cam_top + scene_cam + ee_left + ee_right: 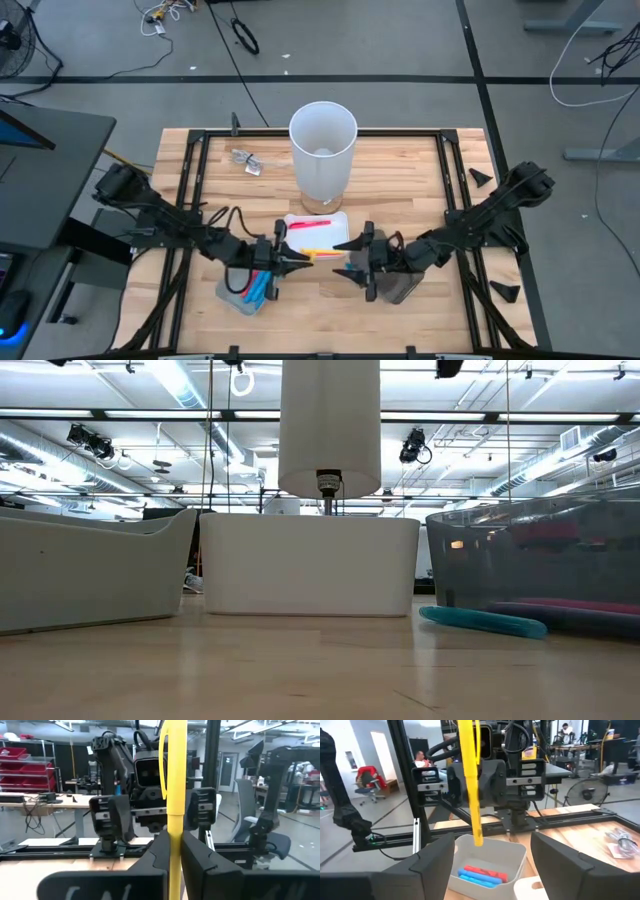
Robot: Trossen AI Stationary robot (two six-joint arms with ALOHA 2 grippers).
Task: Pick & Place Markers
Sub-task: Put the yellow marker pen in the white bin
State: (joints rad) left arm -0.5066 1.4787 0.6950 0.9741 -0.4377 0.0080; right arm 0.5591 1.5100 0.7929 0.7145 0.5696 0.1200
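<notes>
A yellow marker (176, 780) stands upright in the air over the table's middle, with my left gripper (300, 262) shut on it. The right wrist view shows the same marker (469, 765) with its lower end hanging free. Facing it from the table's right side, my right gripper (340, 258) is partly open; its fingers (435, 862) stand apart a short way from the marker and touch nothing. Below the left arm, blue and red markers (482, 875) lie in a pale tray (490, 851). A teal marker (482, 622) lies on the tabletop. My left gripper pinches the yellow marker's shaft (175, 827) between its two fingers, below the clip end. The fingers come about level from the table's left side and lie across the marker. The marker stands upright, lifted clear, with its upper part above the fingers.
A tall white lamp (322, 150) stands at the far middle. In front of it is a white tray (340, 218) with red markers. A dark grey tray (400, 290) sits under the right arm. A clear wrapper (245, 160) lies far left.
</notes>
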